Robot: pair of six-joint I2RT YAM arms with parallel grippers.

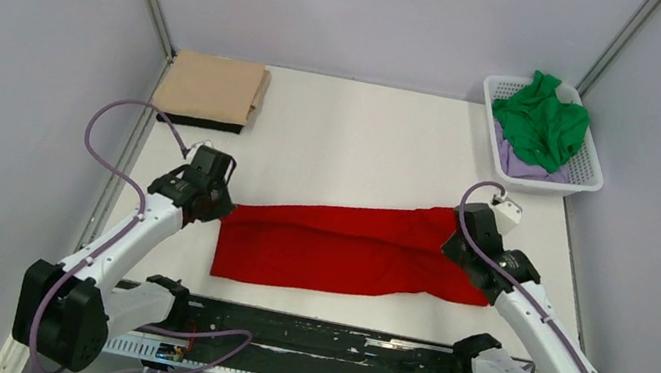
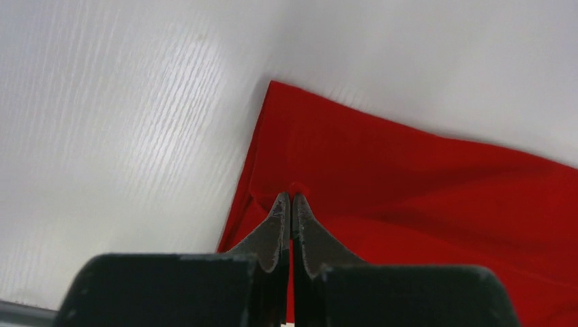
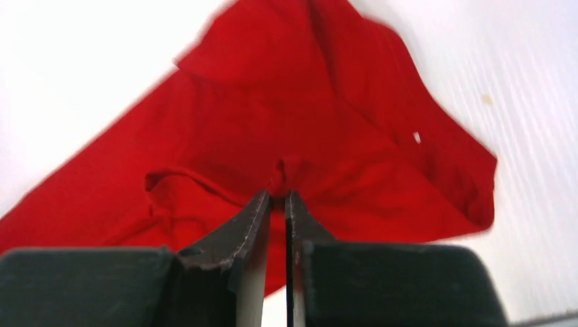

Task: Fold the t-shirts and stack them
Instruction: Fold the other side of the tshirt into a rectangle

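Observation:
A bright red t-shirt point(image 1: 346, 250) lies in a long band across the near half of the white table point(image 1: 364, 142). My left gripper point(image 1: 221, 212) is shut on the shirt's left end; in the left wrist view its tips point(image 2: 291, 197) pinch a small ridge of red cloth point(image 2: 409, 177). My right gripper point(image 1: 454, 251) sits on the rumpled right end. In the right wrist view its jaws point(image 3: 278, 195) stand a narrow slit apart, with a bump of red cloth point(image 3: 307, 102) caught at the tips. A folded tan-beige t-shirt point(image 1: 211, 89) lies at the far left corner.
A white lattice basket point(image 1: 592, 159) at the far right holds a crumpled green t-shirt point(image 1: 542, 121) on top of a pale lilac one point(image 1: 522, 166). A black rail point(image 1: 301, 339) runs along the near edge between the arm bases. Grey walls close in both sides.

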